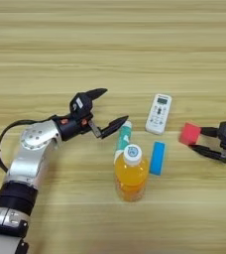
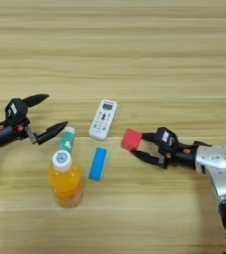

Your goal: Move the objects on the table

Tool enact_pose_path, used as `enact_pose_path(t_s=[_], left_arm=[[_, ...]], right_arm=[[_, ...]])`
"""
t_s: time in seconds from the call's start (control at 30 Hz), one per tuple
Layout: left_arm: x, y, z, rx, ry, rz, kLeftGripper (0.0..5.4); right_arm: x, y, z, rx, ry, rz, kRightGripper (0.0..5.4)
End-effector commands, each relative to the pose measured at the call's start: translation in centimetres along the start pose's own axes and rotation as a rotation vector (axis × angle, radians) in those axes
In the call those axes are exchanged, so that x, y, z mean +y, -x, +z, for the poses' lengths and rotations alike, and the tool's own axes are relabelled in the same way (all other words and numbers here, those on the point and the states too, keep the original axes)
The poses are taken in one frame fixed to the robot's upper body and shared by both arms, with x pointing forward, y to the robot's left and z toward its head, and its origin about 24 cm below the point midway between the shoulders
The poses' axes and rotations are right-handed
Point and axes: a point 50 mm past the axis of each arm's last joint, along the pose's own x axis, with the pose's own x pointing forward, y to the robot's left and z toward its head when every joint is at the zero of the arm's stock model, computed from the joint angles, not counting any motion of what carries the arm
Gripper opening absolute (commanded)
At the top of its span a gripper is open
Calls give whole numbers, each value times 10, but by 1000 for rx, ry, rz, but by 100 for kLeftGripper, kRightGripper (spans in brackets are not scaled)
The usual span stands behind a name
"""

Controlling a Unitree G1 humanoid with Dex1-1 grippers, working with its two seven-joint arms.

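The right gripper [image 2: 139,144] is clamping the small red cube [image 2: 131,139]. The left gripper [image 1: 109,107] is gaping wide, at ten o'clock from the white-and-teal tube [image 1: 123,136], whose long axis is running twelve to six.

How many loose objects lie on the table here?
5: orange drink bottle nearest the robot, white-and-teal tube behind it, flat blue bar to its right, white remote control beyond, red cube at the right pincer.

Silver arms, black end effectors, orange accents, black cable
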Motion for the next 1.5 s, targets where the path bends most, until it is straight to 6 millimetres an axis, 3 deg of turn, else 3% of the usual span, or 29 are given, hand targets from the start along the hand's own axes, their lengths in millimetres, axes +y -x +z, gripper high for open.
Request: enact_pose_path(t_s=[0.03,0.27,0.67,0.8,0.97,1.37,1.5], left_arm=[[2,-2,3,6,-34,-11,540],[2,-2,3,1,-32,-9,540],[-1,-3,1,-5,-29,-12,540],[-3,-4,2,-8,-28,-21,540],[-3,-5,2,-11,-29,-19,540],[-4,-6,2,-25,-29,-4,540],[-2,-9,4,-38,-34,15,540]], right_arm=[[-5,0,3,12,20,-5,321],[-12,3,13,-48,37,-36,389],[-34,19,75,-395,16,-96,521],[-37,17,94,-472,14,-115,538],[-56,-6,96,-410,-5,-318,538],[-73,-61,106,-327,-126,-477,538],[-80,-81,103,-207,-201,-561,538]])
